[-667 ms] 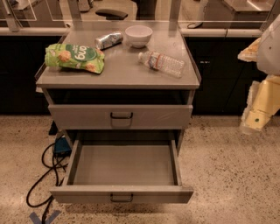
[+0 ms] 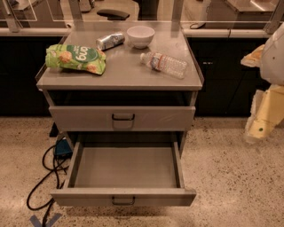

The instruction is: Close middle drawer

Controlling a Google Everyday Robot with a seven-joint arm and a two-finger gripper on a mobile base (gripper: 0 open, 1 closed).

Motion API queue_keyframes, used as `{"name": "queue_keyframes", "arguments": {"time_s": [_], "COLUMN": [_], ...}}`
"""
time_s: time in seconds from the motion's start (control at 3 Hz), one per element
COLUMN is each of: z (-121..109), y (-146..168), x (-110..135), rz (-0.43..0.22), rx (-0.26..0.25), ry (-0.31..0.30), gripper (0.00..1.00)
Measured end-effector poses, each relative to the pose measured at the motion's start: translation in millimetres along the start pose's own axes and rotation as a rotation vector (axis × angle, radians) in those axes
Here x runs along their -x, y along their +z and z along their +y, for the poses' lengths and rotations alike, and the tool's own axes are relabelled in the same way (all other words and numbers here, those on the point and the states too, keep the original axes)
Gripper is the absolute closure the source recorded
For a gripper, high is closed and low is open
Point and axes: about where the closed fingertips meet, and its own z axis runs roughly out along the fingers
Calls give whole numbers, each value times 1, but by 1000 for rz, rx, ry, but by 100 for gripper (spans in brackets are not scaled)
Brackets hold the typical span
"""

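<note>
You face speckled stone floor (image 2: 230, 177), beige with dark flecks, warm dim light. Behind, row of dark low cabinets (image 2: 222, 84) runs full width under pale counter ledge (image 2: 26, 32). Above ledge, metal posts (image 2: 177, 11) with clear panels; black chair seat (image 2: 116, 13) beyond. Grey metal cabinet (image 2: 128, 73) stands centre, backed against dark row. At its left foot, your view shows black cable (image 2: 42, 177) looping over floor from small blue box (image 2: 62, 148); blue tape mark (image 2: 44, 220) at bottom edge. Gripper (image 2: 262, 122) hangs at right edge, above floor.
</note>
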Motion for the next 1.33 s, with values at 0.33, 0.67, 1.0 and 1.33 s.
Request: {"name": "queue_keyframes", "arguments": {"time_s": [0.33, 0.67, 1.0, 1.33], "z": [30, 71, 125, 175], "y": [23, 99, 216, 329], "x": [-3, -30, -64, -104], "rz": [-50, -178, -297, -298], "rx": [-11, 54, 166, 254], "ry": [-69, -63, -34, 3], "gripper": [0, 0, 0, 0]}}
